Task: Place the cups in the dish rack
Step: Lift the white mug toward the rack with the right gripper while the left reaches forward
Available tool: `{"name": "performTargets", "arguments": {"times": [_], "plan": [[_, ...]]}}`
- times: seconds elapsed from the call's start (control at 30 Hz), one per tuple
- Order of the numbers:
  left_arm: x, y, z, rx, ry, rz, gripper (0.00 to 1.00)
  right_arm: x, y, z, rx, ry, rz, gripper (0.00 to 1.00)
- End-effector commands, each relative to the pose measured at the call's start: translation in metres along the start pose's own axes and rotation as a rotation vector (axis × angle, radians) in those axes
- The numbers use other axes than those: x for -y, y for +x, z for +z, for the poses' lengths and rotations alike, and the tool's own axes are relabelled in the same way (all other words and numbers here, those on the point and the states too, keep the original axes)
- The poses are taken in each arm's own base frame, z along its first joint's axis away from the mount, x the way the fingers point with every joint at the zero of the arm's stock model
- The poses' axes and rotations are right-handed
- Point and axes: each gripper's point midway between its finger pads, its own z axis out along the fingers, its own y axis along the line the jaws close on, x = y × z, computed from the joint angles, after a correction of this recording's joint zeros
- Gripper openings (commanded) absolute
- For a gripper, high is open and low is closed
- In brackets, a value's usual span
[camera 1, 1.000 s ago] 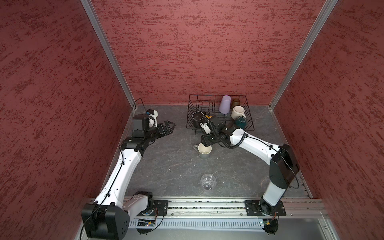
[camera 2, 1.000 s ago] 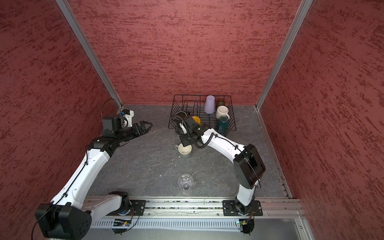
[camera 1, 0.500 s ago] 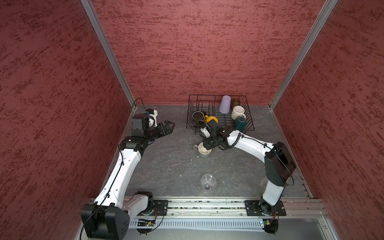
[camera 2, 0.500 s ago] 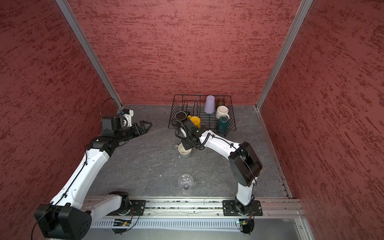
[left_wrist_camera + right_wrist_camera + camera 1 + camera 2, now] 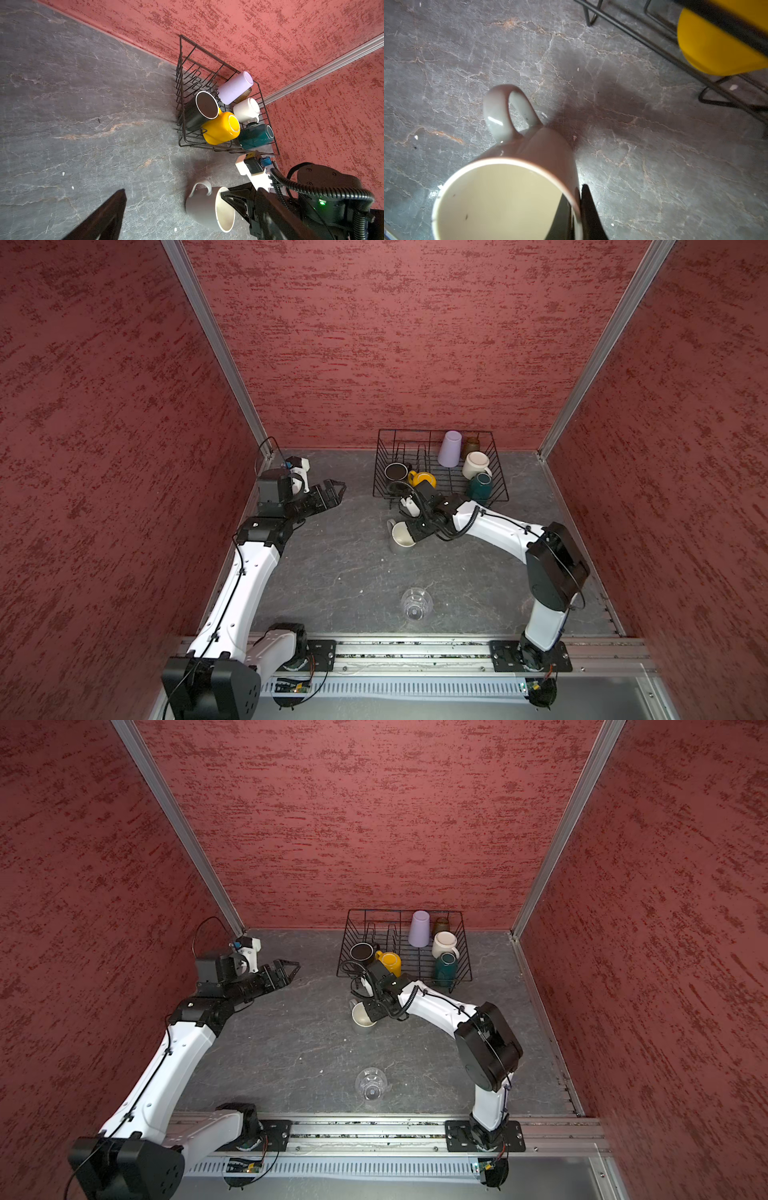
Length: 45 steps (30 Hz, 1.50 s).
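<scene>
Since a second ago the right claw (image 5: pixel 411 531) has dropped from just above the mug and closed. It now pinches the wall of the grey mug (image 5: pixel 400 542), with one finger inside the cream interior and one outside. I see that glossy mug, with its loop handle, on the table (image 5: pixel 332 572) just in front of the dish rack. The left claw (image 5: pixel 336 492) hangs spread apart, well left of the rack. The clear glass (image 5: pixel 417 603) stands farther out in front.
</scene>
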Motion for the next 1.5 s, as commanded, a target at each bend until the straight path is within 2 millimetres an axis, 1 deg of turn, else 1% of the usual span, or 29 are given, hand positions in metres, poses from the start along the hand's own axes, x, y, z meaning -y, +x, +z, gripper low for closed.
{"name": "performTargets", "arguments": {"times": [0.0,0.13,0.2,0.27,0.33,0.43,0.47,0.5,0.53,0.57,0.67,0.77,0.93,1.03,1.2,1.27,1.33,1.47], "plan": [[0.009,-0.011,-0.007,0.069,0.055,0.023,0.97,-0.007,-0.002,-0.009,0.021,-0.038,0.009,0.00],[0.017,-0.021,-0.014,0.139,0.116,0.032,0.97,-0.020,-0.010,-0.028,0.062,-0.106,0.025,0.00],[0.019,-0.024,-0.017,0.173,0.154,0.030,0.98,-0.029,-0.016,-0.043,0.094,-0.154,0.040,0.00],[0.024,-0.030,-0.022,0.213,0.194,0.039,0.98,-0.039,-0.023,-0.063,0.136,-0.225,0.058,0.00],[0.029,-0.033,-0.024,0.239,0.229,0.048,0.99,-0.048,-0.031,-0.086,0.191,-0.300,0.073,0.00],[0.040,-0.036,-0.027,0.262,0.314,0.081,0.99,-0.053,-0.043,-0.123,0.282,-0.405,0.116,0.00],[0.045,-0.037,-0.028,0.265,0.356,0.090,0.99,-0.052,-0.047,-0.136,0.317,-0.446,0.136,0.00],[0.050,-0.038,-0.028,0.267,0.397,0.098,0.99,-0.048,-0.050,-0.144,0.343,-0.483,0.164,0.00],[0.055,-0.039,-0.028,0.266,0.437,0.104,1.00,-0.046,-0.054,-0.161,0.390,-0.521,0.176,0.00],[0.059,-0.040,-0.027,0.262,0.476,0.105,1.00,-0.041,-0.058,-0.171,0.425,-0.560,0.200,0.00],[0.070,-0.040,-0.023,0.229,0.591,0.101,0.99,-0.028,-0.067,-0.198,0.519,-0.660,0.257,0.00],[0.083,-0.040,-0.022,0.204,0.722,0.113,0.98,-0.015,-0.074,-0.220,0.602,-0.742,0.300,0.00],[0.103,-0.031,-0.026,0.166,0.897,0.172,0.98,-0.007,-0.083,-0.243,0.678,-0.844,0.323,0.00],[0.111,-0.023,-0.023,0.141,0.957,0.218,0.99,-0.008,-0.086,-0.253,0.697,-0.899,0.320,0.00],[0.123,-0.011,-0.015,0.138,1.011,0.289,0.99,-0.017,-0.089,-0.267,0.702,-0.948,0.278,0.00],[0.130,-0.008,-0.008,0.092,1.029,0.285,0.99,-0.017,-0.089,-0.267,0.699,-0.929,0.264,0.00],[0.138,-0.005,-0.007,0.066,1.062,0.293,0.99,-0.019,-0.089,-0.267,0.694,-0.909,0.244,0.00],[0.154,0.002,-0.012,0.045,1.139,0.318,0.99,-0.027,-0.090,-0.271,0.688,-0.926,0.218,0.00]]}}
